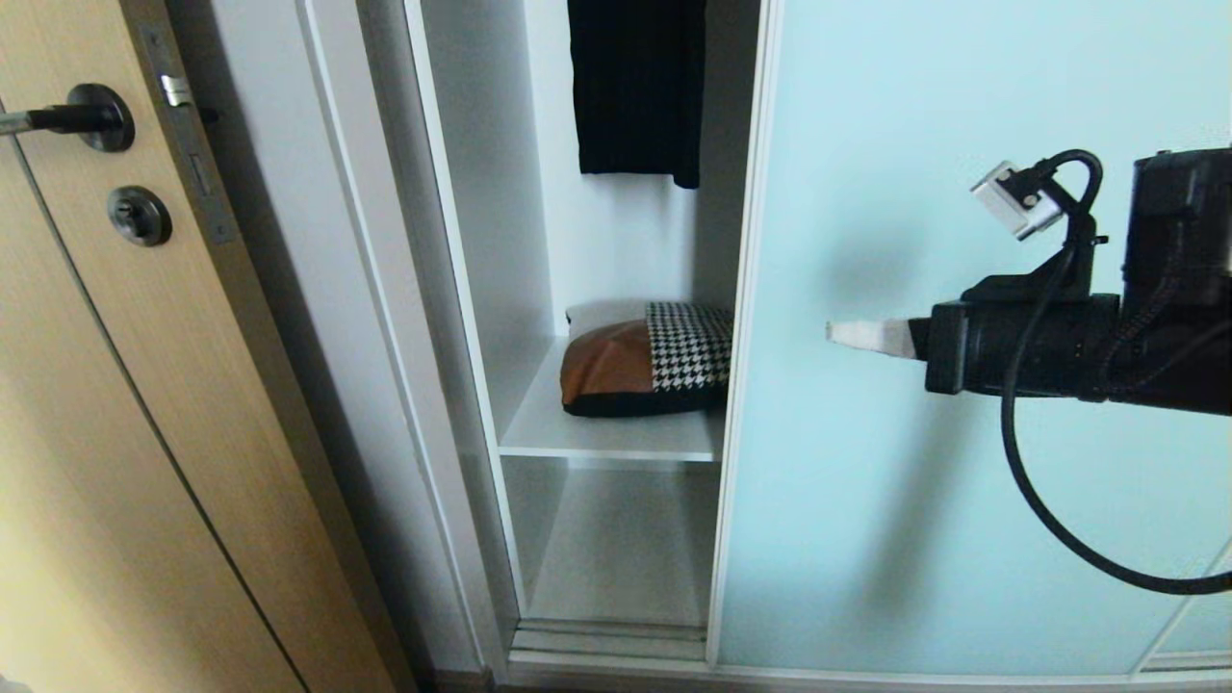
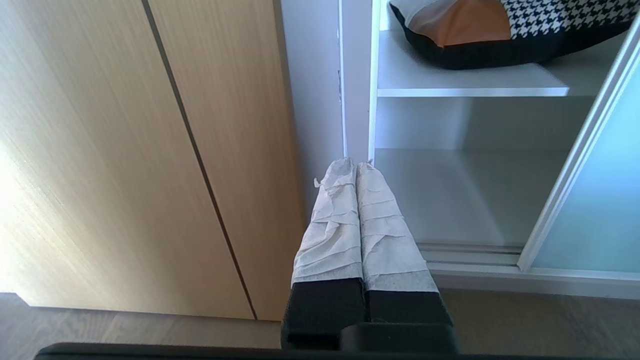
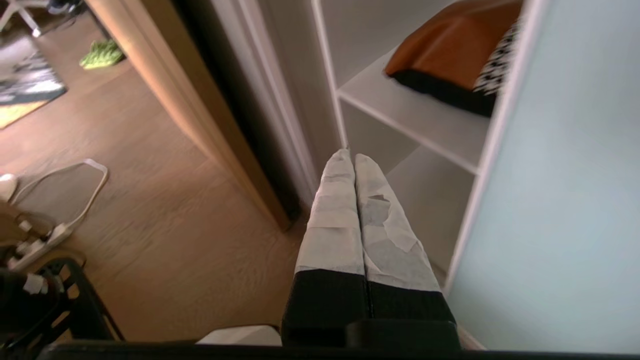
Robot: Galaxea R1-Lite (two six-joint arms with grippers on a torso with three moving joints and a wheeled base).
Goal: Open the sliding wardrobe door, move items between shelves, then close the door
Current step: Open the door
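Head view: sliding wardrobe door (image 1: 962,433) stands partly open, its slim pale frame edge to the right of the gap, frosted aqua panel covering the rest of the wardrobe to the right. The gap shows two shelves, narrow but wide enough to see in.

Cushion (image 1: 647,361) lies flat on the upper shelf (image 1: 597,438), brown patch to the left, houndstooth patch to the right, black underside down. Its right part runs behind the door frame, so part of it is hidden. Lower shelf (image 1: 616,568) shows nothing on the part in view. A dark garment (image 1: 635,87) hangs above the cushion, its hem well clear of it.

Right gripper (image 1: 857,334) is held level in front of the glass panel, tips pointing left toward the frame edge, apart from it. Fingers are pressed together, nothing between them; right wrist view confirms the wrapped pads (image 3: 340,200) meeting. Judgement: closed tips make a firm blunt pusher for the frame edge, and the gap likely needs widening, since the cushion is half covered.

Left gripper (image 2: 356,165) is held back from the wardrobe, pointing toward its left edge, fingers together and empty, apparently parked.

Wooden hinged door (image 1: 115,385) with lever handle (image 1: 67,117) stands at far left, not involved.
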